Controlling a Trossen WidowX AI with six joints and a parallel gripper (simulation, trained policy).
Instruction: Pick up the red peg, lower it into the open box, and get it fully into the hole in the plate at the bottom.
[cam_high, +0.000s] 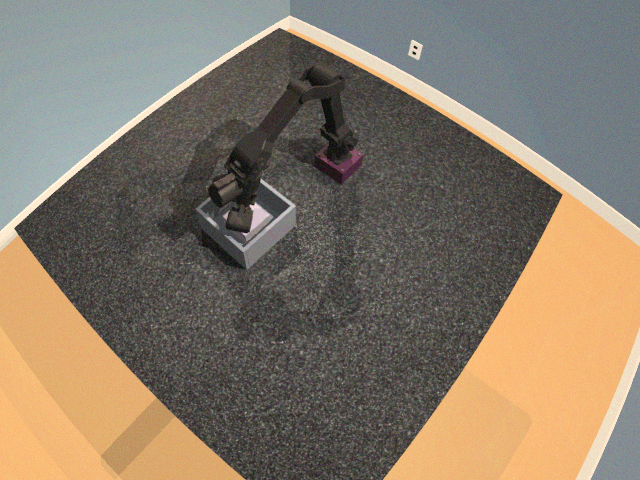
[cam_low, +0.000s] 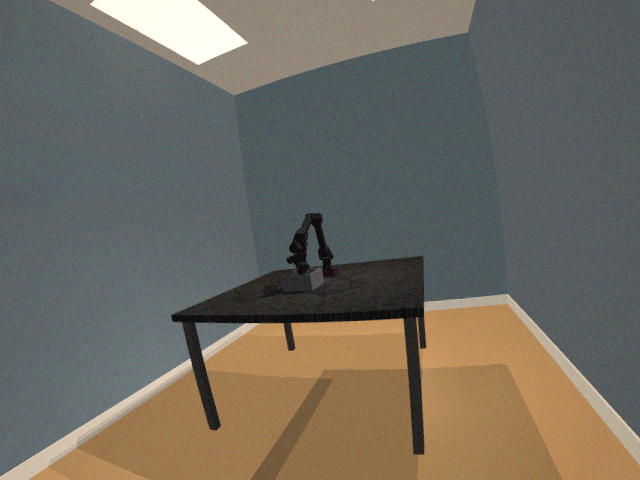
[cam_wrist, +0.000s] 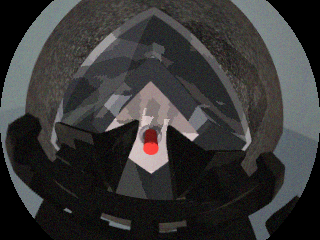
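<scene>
Going left to right across the top view, a grey, square, open-topped box (cam_high: 271, 232) (cam_low: 297, 283) (cam_wrist: 105, 45) is sitting on the dark speckled counter (cam_high: 336, 361) (cam_low: 382, 289), with the claw (cam_high: 247, 210) (cam_low: 302, 269) (cam_wrist: 153, 126) reaching down into it. Inside, a pale pink square plate (cam_high: 261, 214) (cam_wrist: 150, 100) is lying at the bottom. Further right, the black jointed arm (cam_high: 279, 116) (cam_low: 320, 237) is standing on its purple base block (cam_high: 330, 168) (cam_low: 330, 271).

Wrist view, same order: left finger is standing off to one side, the red cylindrical peg (cam_wrist: 151, 145) is showing in the middle, right finger is standing off on the other side. Gaps are showing on both flanks, so the claw is standing part-open, released, gripping nothing.

Key relation: the peg is lying between the fingers, centred, its long axis running roughly along the claw's reach, its far end meeting the ring of the plate's hole. Looks like it's seating in the hole; depth I'm not able to tell.

My read: insertion is nearing done. Next move is probably calling for a straight withdrawal along that axis; any sideways drift is risking a finger catching the peg and tipping it. If it's sitting proud, it's needing a press down.
</scene>
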